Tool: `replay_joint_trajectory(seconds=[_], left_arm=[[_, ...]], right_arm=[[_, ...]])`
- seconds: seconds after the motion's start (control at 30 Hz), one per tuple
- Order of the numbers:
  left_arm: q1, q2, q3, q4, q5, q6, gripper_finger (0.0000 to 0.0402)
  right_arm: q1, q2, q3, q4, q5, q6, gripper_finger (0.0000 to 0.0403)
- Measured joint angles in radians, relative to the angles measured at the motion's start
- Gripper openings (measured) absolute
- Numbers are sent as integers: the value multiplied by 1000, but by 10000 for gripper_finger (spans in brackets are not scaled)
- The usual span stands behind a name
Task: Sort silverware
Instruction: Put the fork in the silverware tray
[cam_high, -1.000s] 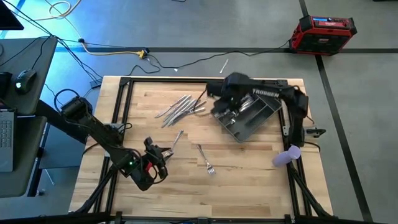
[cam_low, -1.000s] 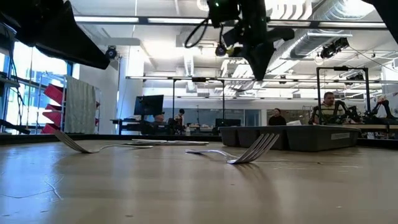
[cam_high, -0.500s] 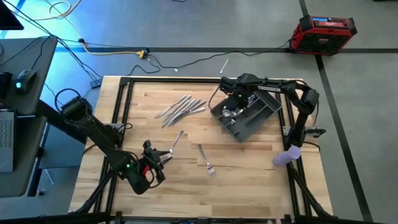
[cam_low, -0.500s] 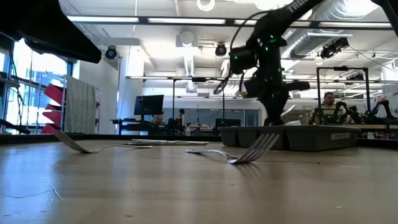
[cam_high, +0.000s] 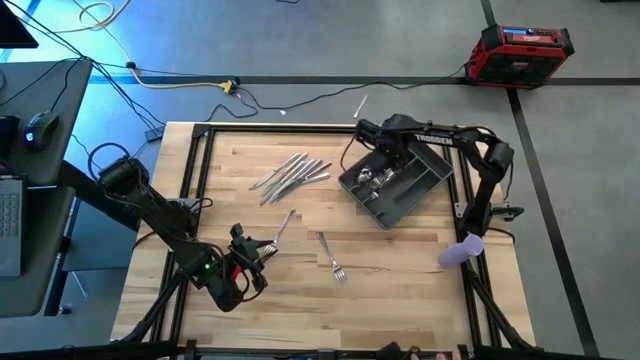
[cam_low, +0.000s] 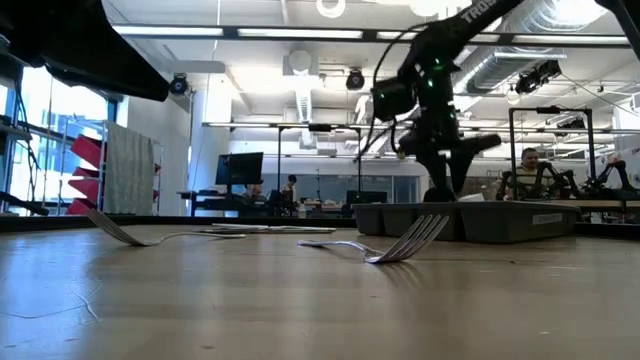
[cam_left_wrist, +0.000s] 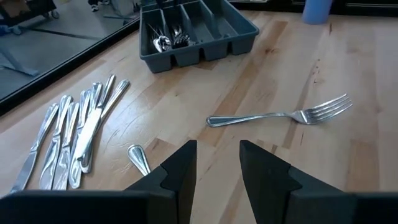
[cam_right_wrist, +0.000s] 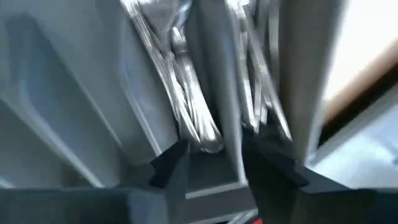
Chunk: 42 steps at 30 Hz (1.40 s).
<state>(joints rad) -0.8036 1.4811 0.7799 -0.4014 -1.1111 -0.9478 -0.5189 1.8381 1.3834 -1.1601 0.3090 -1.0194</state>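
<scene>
From above, my right gripper (cam_high: 372, 133) hangs over the grey tray's (cam_high: 425, 190) 11 o'clock corner, sorted silverware (cam_high: 378, 179) just below. My left gripper (cam_high: 262, 248) waits parted, a fork (cam_high: 331, 256) at its 3 o'clock. Wrist view: my right fingers (cam_right_wrist: 171, 165) stand apart, empty; the pieces blur, probably spoons (cam_right_wrist: 186, 106).

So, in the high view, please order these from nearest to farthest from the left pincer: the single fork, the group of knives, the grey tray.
Starting from the left pincer, just left of the table's centre:
1. The single fork, just to its right, lying alone on the wood.
2. The group of knives, farther back.
3. The grey tray, farthest, at the back right under the right arm.
</scene>
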Motion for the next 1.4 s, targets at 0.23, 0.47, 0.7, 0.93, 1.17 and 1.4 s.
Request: replay_joint_trajectory(seconds=[0.23,0.47,0.7,0.93,1.17,1.4], left_arm=[[5,0,0,1,-2,16,104],[5,0,0,0,-1,17,103],[5,0,0,3,-15,17,103],[11,0,0,11,-27,16,103],[13,0,0,14,-17,9,104],[15,0,0,11,-4,9,103]], right_arm=[[216,0,143,-81,-253,100,144],[502,0,49,225,-610,97,138],[745,22,-43,689,-494,-72,138],[775,128,-44,671,-385,-316,138],[753,183,-43,676,-353,-404,138],[737,225,-39,691,-335,-487,137]])
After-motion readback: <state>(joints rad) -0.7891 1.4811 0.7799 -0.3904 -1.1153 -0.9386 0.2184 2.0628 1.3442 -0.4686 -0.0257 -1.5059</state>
